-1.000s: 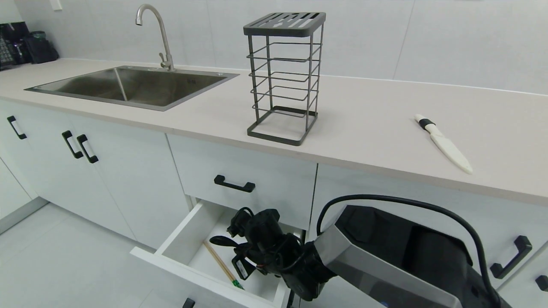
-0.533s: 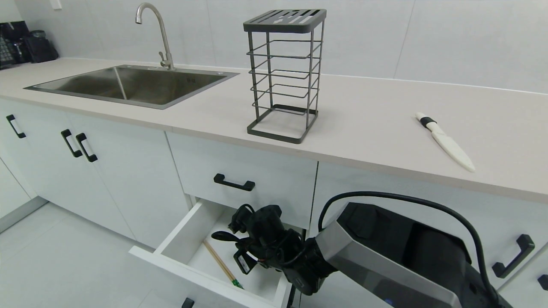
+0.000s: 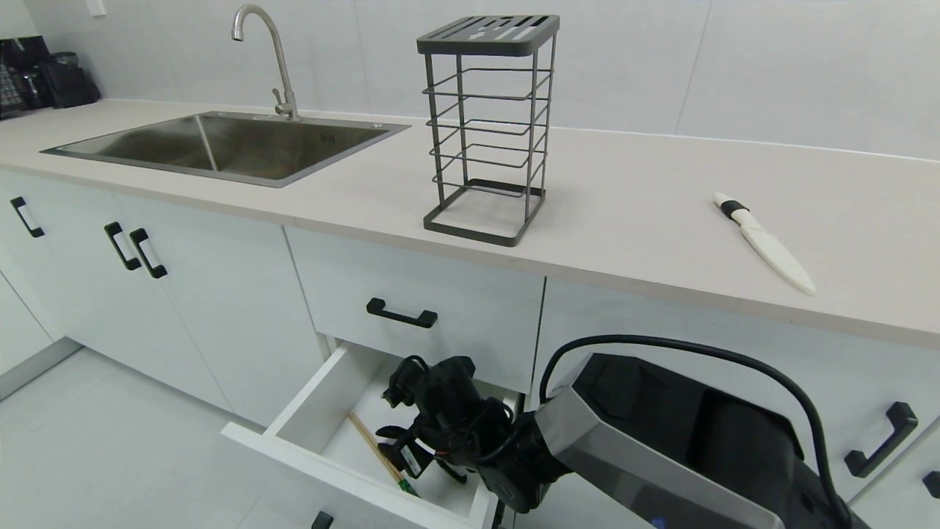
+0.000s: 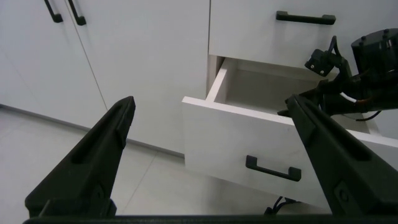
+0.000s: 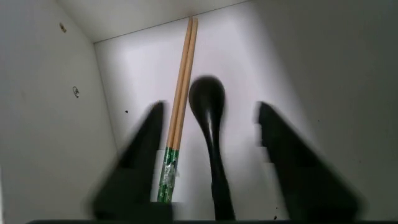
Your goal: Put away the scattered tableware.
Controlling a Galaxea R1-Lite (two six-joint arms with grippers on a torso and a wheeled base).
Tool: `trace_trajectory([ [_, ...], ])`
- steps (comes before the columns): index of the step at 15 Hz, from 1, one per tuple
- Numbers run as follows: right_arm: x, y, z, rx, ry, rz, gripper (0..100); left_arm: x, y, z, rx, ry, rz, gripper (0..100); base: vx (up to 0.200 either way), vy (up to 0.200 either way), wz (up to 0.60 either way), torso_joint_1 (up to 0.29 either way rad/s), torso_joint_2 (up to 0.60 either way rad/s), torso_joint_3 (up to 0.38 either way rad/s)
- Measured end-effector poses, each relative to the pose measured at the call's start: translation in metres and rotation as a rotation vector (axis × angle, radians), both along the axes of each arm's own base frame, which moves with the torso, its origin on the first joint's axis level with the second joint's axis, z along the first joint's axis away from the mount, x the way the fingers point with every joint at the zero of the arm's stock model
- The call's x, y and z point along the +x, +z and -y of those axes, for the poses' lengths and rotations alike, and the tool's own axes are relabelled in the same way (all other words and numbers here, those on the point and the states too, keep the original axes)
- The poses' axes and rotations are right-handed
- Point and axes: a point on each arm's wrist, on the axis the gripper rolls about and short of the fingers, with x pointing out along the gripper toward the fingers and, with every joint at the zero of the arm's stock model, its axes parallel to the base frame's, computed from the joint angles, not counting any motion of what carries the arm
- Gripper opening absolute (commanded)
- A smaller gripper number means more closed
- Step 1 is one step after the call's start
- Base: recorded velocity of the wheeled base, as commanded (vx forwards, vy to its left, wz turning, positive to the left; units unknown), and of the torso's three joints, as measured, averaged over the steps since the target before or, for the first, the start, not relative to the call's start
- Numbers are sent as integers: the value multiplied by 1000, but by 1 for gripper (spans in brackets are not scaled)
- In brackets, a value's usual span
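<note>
A pale stone-like countertop point(image 3: 646, 206) carries a steel sink point(image 3: 110, 145) with a curved faucet point(image 3: 268, 51), a tall dark wire knife rack point(image 3: 485, 132) standing upright near the front edge, and a white knife point(image 3: 764, 246) with a black band on its handle, lying flat well apart from the rack. Below the closed drawer with a black handle point(image 3: 402, 317), a white drawer point(image 3: 308, 400) is pulled open. The right arm bends down into this drawer and hides part of its floor. Inside lie a pair of wooden chopsticks point(image 5: 180, 93) with green ends and, just beside them, a glossy black spoon point(image 5: 208, 106). The right gripper point(image 5: 211, 112) has its fingers spread wide with the spoon between them; it seems not to touch the spoon, though the fingers are blurred. The left gripper point(image 4: 211, 106) hangs in front of the drawer, also spread wide and holding nothing.
</note>
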Motion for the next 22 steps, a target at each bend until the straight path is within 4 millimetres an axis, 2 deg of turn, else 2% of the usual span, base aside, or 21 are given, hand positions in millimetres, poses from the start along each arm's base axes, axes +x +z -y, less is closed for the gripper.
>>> trace_trajectory([
  [4,-3,4,-5,22,12,30,100,0,0,0,0,0,0,100,0,0,0,0,0,0],
  [7,-9,21,-10,55,26,53,100,0,0,0,0,0,0,100,0,0,0,0,0,0],
  [12,-49,87,1,123,78,90,100,0,0,0,0,0,0,100,0,0,0,0,0,0],
  [15,-85,131,30,145,111,113,100,0,0,0,0,0,0,100,0,0,0,0,0,0],
  [19,-134,151,102,150,105,131,100,0,0,0,0,0,0,100,0,0,0,0,0,0],
  [22,-156,175,137,213,103,165,100,0,0,0,0,0,0,100,0,0,0,0,0,0],
])
